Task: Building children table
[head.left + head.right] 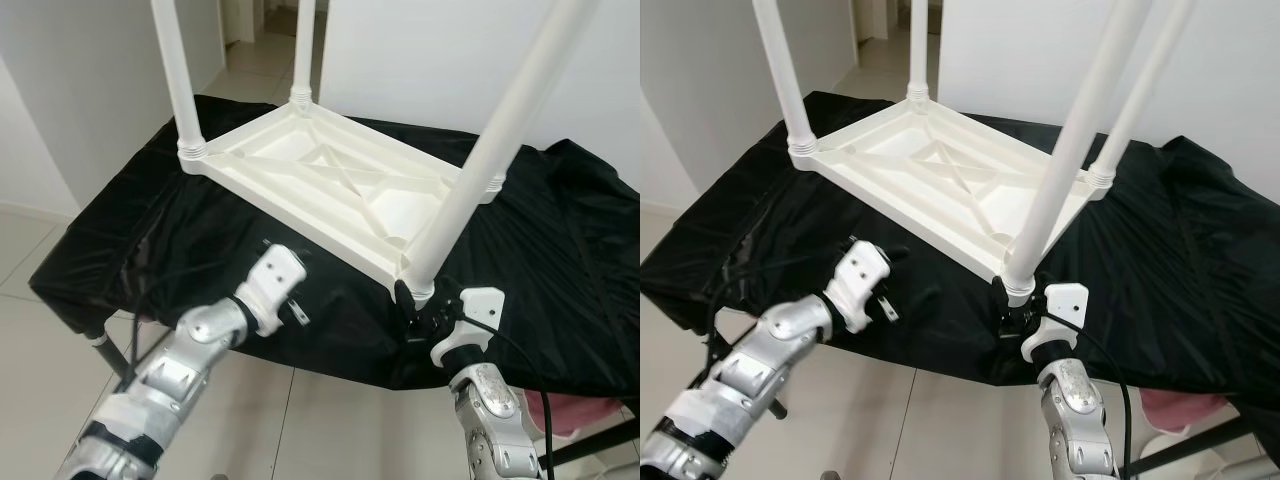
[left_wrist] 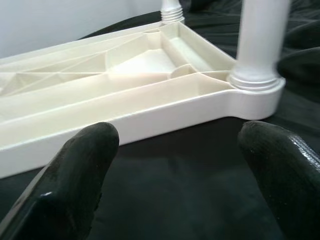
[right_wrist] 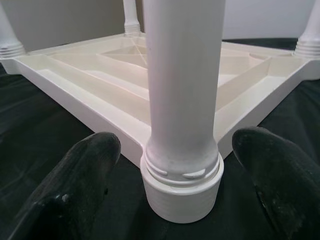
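A white plastic children's table point(image 1: 330, 185) lies upside down on the black cloth point(image 1: 560, 260), with white legs standing up from its corners. The nearest leg point(image 1: 490, 150) is seated in the front corner socket point(image 3: 182, 192). My right gripper point(image 3: 175, 150) is open low at that socket, one black finger on each side of the leg and a gap to both. My left gripper point(image 2: 180, 170) is open above the cloth, facing the tabletop's long front rim point(image 2: 150, 120), a short way from it. In the eye views it sits between that rim and the cloth's front edge point(image 1: 890, 255).
The cloth-covered work table stands on metal legs point(image 1: 105, 345) over a tiled floor point(image 1: 30, 250). White walls are close behind and to the left, with a doorway at the back. A pink object point(image 1: 575, 410) lies low on the right under the cloth's edge.
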Motion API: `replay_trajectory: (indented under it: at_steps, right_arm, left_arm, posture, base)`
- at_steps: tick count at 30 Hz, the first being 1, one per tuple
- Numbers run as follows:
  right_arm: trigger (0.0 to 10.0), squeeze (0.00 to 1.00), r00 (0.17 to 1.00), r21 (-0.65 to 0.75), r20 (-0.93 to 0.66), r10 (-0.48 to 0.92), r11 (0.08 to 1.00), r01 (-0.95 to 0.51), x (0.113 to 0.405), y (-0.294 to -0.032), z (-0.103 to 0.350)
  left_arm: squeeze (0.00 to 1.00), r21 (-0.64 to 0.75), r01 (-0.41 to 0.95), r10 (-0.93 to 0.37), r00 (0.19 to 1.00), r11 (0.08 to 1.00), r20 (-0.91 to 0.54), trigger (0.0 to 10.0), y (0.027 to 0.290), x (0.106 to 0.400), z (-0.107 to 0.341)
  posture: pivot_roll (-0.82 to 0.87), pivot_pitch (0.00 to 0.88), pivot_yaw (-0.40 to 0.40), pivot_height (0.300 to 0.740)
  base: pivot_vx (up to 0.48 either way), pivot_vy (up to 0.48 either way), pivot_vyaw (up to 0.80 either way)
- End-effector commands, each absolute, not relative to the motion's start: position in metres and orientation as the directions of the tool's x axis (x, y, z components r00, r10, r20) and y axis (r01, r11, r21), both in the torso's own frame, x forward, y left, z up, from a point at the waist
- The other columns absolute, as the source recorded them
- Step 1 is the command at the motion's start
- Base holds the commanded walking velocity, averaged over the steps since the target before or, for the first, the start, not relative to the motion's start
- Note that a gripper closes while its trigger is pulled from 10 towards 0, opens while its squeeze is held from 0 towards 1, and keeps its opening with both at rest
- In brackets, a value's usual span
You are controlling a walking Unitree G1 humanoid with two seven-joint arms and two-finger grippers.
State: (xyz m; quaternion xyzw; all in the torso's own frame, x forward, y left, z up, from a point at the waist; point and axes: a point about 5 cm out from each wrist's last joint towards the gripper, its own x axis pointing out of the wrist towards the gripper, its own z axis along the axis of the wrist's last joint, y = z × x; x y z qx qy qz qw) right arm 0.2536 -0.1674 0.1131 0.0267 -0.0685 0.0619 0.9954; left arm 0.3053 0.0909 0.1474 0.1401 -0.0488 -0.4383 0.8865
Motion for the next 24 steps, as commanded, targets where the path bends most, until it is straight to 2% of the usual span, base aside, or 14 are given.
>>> replay_trajectory:
  at_steps: [1,6,14,24]
  right_arm:
    - [10.0,0.0,0.983,0.035,0.144,0.116,0.992,-0.122,0.25,-0.167,0.113]
    - [10.0,0.0,0.986,0.034,0.125,0.11,0.993,-0.115,0.239,-0.165,0.108]
    - [10.0,0.0,0.983,0.027,0.114,0.142,0.989,-0.146,0.233,-0.158,0.107]
    - [10.0,0.0,0.958,0.025,0.11,0.264,0.963,-0.268,0.23,-0.138,0.109]
  left_arm:
    - [0.0,0.295,0.78,-0.804,0.591,0.551,-0.061,10.0,0.093,0.308,0.143]
    - [0.0,0.315,0.766,-0.783,0.614,0.56,-0.1,10.0,0.101,0.328,0.141]
    - [0.0,0.291,0.772,-0.783,0.613,0.565,-0.107,10.0,0.099,0.343,0.142]
    - [0.0,0.312,0.768,-0.78,0.615,0.559,-0.117,10.0,0.09,0.362,0.15]
  posture:
    - [-0.04,0.025,-0.034,0.74]
    - [-0.05,0.047,-0.025,0.74]
    - [-0.07,0.06,-0.013,0.74]
    - [-0.08,0.083,-0.004,0.74]
  base:
    - [0.0,0.0,0.0]
    - [0.0,0.0,0.0]
    - [0.0,0.0,0.0]
    - [0.0,0.0,0.0]
